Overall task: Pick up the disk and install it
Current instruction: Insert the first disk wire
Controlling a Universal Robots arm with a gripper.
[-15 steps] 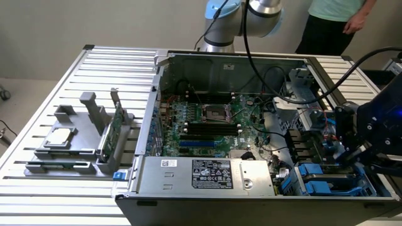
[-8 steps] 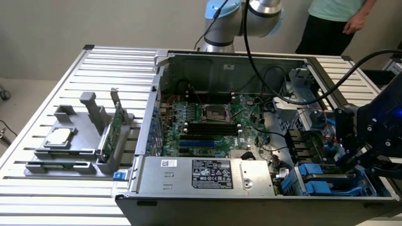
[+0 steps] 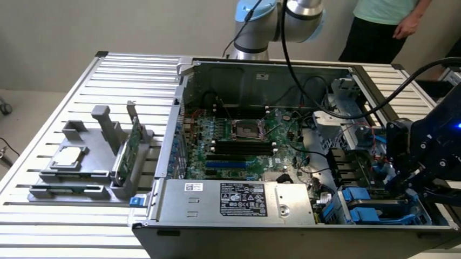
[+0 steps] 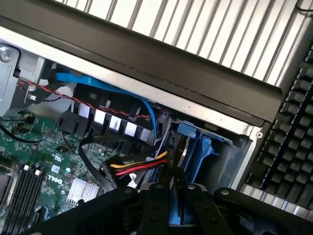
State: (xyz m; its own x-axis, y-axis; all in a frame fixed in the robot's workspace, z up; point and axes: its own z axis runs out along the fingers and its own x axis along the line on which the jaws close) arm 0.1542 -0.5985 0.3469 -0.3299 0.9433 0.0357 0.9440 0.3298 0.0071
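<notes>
**Step in hand:** installation; the pick-up appears complete.

On the desk (image 3: 79, 108), at the exterior view's left, the grey fixture (image 3: 79, 162) stands well apart from the work. The open computer case (image 3: 216, 216) sits at centre.

At the exterior view's right, the end effector (image 3: 421, 175) hangs over the drive bay (image 3: 374, 210). It is clamped on the black connector at the end of the yellow, red and black cable, beside the bay.

Seating the disk probably calls for a straight push along the bay, clear of the cables (image 4: 132, 169).
</notes>
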